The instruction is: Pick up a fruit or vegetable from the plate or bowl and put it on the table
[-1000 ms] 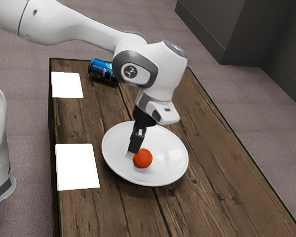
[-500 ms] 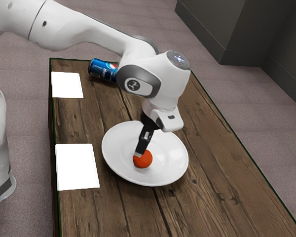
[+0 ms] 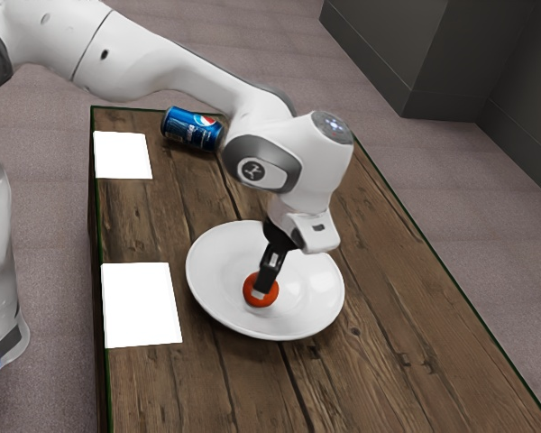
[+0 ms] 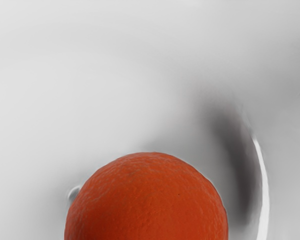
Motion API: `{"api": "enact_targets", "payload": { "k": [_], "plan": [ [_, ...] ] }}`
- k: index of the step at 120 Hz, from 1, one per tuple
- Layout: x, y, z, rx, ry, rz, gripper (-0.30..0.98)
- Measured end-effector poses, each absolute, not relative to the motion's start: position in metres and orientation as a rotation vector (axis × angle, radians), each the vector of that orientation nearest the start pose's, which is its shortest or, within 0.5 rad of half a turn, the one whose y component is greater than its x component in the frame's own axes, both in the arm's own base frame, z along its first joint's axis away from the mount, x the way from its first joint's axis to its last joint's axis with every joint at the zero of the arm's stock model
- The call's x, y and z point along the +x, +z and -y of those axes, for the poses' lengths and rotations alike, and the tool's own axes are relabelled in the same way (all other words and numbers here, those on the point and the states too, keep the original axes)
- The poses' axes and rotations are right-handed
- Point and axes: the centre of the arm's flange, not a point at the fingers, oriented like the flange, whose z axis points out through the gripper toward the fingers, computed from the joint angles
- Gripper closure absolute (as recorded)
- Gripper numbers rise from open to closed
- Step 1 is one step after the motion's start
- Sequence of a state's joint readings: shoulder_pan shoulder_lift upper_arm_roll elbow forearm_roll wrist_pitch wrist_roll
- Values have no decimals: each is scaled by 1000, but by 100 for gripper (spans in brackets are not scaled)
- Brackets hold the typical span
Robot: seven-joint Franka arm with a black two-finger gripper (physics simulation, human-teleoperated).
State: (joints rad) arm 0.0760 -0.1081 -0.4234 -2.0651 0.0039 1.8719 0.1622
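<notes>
Lowered to the orange fruit [image 4: 147,200], the black gripper [image 3: 262,290] has been brought across from the fruit's side since the earlier pictures, and its tip is now seen in front of the fruit in the exterior view; whether it is clamped or held apart cannot be told. No shift of the fruit is seen: it is still cradled in the white plate [image 3: 320,311], so the approach seems nearly finished and the lift still to be made. A secure grip on both sides would be needed first, as something so round could be rolled away if pinched off-centre. Bare wood on the table [image 3: 388,361] is offered beside the plate for setting it down. Farther out, a blue can [image 3: 192,133] is laid on its side, marked with Pepsi's red, white and blue globe; its smaller lettering cannot be read. On the white arm [image 3: 153,59], a dark round emblem [image 3: 252,170] is carried, with no legible words.
</notes>
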Motion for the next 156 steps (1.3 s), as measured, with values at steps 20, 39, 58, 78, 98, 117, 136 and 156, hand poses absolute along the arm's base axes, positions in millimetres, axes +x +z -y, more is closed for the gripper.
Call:
{"api": "enact_targets", "payload": {
  "k": [20,39,58,78,98,117,136,156],
  "plan": [
    [491,449,174,-2999,181,-766,1],
    [498,436,165,-3013,214,-747,1],
    [499,433,164,-3016,222,-746,14],
    [499,432,166,-3016,221,-750,34],
    [500,438,163,-3015,203,-731,40],
    [495,471,156,-3008,122,-687,37],
    [484,536,143,-3013,-3,-611,36],
    [482,578,97,-3033,-39,-438,35]
  ]
}}
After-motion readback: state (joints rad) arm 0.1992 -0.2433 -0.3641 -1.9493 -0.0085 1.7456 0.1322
